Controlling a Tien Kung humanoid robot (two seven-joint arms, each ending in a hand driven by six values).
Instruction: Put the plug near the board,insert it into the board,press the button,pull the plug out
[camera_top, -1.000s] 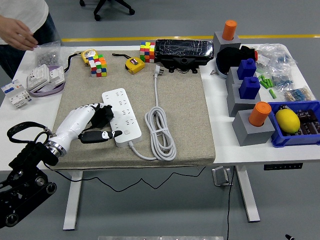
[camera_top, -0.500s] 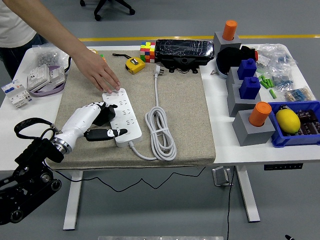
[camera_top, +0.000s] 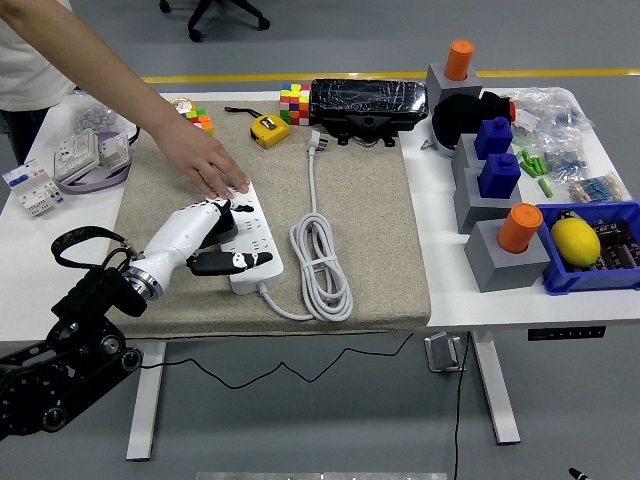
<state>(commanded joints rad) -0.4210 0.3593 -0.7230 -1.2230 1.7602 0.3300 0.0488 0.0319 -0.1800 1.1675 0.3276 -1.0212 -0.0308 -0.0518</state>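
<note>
The white power strip (camera_top: 256, 240) lies on the grey mat, its lead running off its near end. The white plug (camera_top: 318, 141) lies unplugged at the mat's far edge, and its cable (camera_top: 320, 258) is coiled right of the strip. My left hand (camera_top: 232, 243), with a white forearm shell and black fingers, rests on the strip's left side. Its fingers are loosely bent and one digit points right along the strip's near end; it holds nothing. A person's hand (camera_top: 208, 162) reaches in from the top left and presses on the strip's far end.
On the mat's far part are Rubik's cubes (camera_top: 294, 102), a yellow tape measure (camera_top: 268, 128) and a black case (camera_top: 368, 103). Grey blocks with orange and blue tops (camera_top: 505, 215) and a blue bin (camera_top: 600, 245) stand at the right. Small boxes (camera_top: 85, 155) sit at the left.
The person's arm reached in from the top left and its hand settled on the strip's far end. My left hand shifted right and slightly farther onto the strip.
</note>
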